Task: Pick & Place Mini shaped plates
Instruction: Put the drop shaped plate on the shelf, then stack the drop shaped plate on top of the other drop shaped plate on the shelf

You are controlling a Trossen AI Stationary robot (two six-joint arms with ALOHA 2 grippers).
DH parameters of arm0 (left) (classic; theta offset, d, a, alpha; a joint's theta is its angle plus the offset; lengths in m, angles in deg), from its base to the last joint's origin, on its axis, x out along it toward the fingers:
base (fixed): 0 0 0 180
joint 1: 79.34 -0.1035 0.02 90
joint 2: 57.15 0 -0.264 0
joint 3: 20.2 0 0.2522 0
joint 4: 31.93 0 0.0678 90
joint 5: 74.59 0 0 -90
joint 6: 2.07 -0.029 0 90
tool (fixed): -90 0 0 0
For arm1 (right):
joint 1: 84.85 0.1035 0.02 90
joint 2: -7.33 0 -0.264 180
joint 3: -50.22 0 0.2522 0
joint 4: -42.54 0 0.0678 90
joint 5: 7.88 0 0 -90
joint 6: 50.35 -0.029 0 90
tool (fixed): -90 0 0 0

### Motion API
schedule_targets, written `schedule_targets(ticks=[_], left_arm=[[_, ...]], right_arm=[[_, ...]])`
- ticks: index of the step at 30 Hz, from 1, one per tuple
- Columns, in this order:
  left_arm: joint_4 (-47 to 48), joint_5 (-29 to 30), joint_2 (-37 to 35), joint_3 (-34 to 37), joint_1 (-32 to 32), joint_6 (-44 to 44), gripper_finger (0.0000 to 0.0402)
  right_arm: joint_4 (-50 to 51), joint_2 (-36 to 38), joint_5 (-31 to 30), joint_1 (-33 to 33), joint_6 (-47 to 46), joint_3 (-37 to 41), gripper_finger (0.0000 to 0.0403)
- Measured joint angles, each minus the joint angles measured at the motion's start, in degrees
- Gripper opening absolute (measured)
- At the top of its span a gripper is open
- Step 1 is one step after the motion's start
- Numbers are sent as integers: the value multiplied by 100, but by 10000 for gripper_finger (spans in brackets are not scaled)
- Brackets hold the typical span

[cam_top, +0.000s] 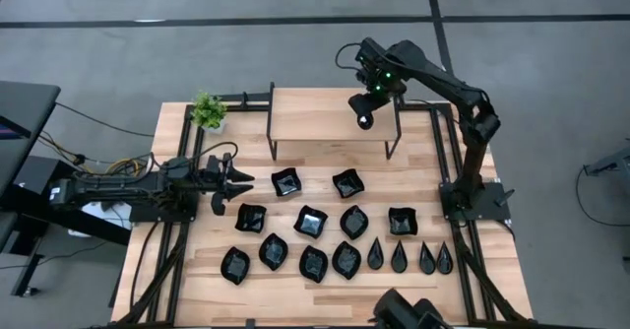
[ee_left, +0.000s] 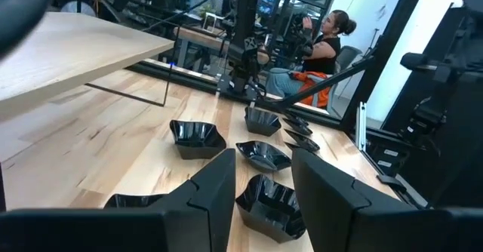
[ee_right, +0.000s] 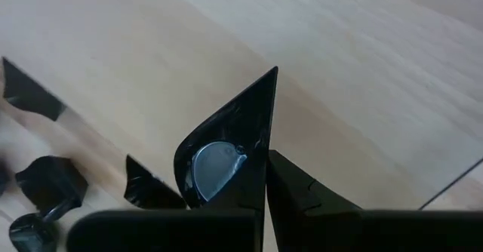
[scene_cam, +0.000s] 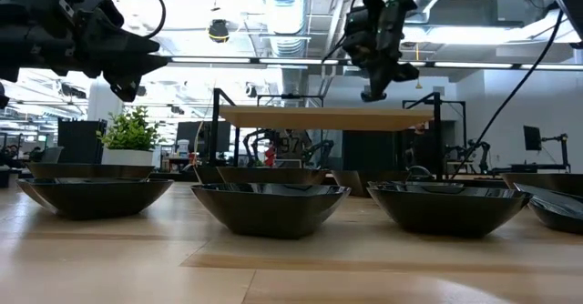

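Several glossy black mini shaped plates lie in rows on the table: wavy-edged squares (cam_top: 286,181), leaf shapes (cam_top: 313,263) and teardrops (cam_top: 399,258), each resting on its underside. My right gripper (cam_top: 365,112) hangs over the raised wooden shelf (cam_top: 325,107), shut on one teardrop plate (ee_right: 226,142). My left gripper (cam_top: 231,181) hovers open over the table's left part, left of the plates and pointing toward them; the left wrist view shows its open fingers (ee_left: 264,184) with plates (ee_left: 264,155) beyond. My right gripper pinches the teardrop plate between its two fingers (ee_right: 302,195) by the wall near its rounded end (ee_right: 253,165), coming from above and pointing down. The plate sits roughly level in the hold, its pointed tip (ee_right: 273,72) aimed sideways, away from the fingers. Whether it touches the shelf does not show.
The shelf stands on thin black metal legs (cam_top: 272,132) at the table's far side, with bare board under it. A small green plant (cam_top: 208,110) sits at the far left corner. Black frame rails (cam_top: 455,162) run along both sides. A person sits beyond the table (ee_left: 328,41).
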Motion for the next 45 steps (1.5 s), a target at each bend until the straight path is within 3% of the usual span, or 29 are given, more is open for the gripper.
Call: schedule_targets(ticks=[12, 29, 45], left_arm=[[-81, 2, 0, -2, 2, 2, 132], [-138, 2, 0, -2, 2, 0, 132], [-206, 2, 0, -2, 0, 2, 132]], right_arm=[[279, 9, -37, -430, 2, 0, 1], [-125, 0, -87, -461, 91, 376, 1], [-266, 0, -337, -461, 95, 378, 36]])
